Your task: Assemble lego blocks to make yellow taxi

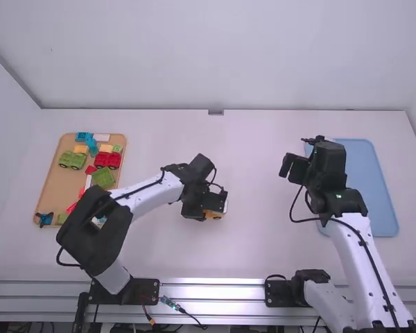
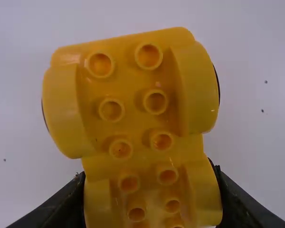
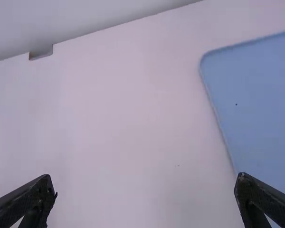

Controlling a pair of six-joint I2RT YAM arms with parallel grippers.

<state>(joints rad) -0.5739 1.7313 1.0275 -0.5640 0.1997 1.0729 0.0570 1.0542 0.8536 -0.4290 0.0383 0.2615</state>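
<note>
Across the white table [image 1: 263, 250], the right arm [image 1: 350, 236] rises along the right of the high view, its gripper [image 3: 146, 183] near the blue rectangular tray [image 1: 371, 180], fingers wide and empty. The left arm [image 1: 149, 195] bends over the brown rectangular tray [image 1: 50, 191] at left and reaches to mid-frame; its gripper [image 2: 149, 183] holds the yellow plastic wheeled base [image 2: 133, 109] between narrowed fingers. The taxi's base seems to be the step in hand: next, settle it level, studs up, and release, before fetching small yellow blocks [image 1: 105, 148] from upper left.
</note>
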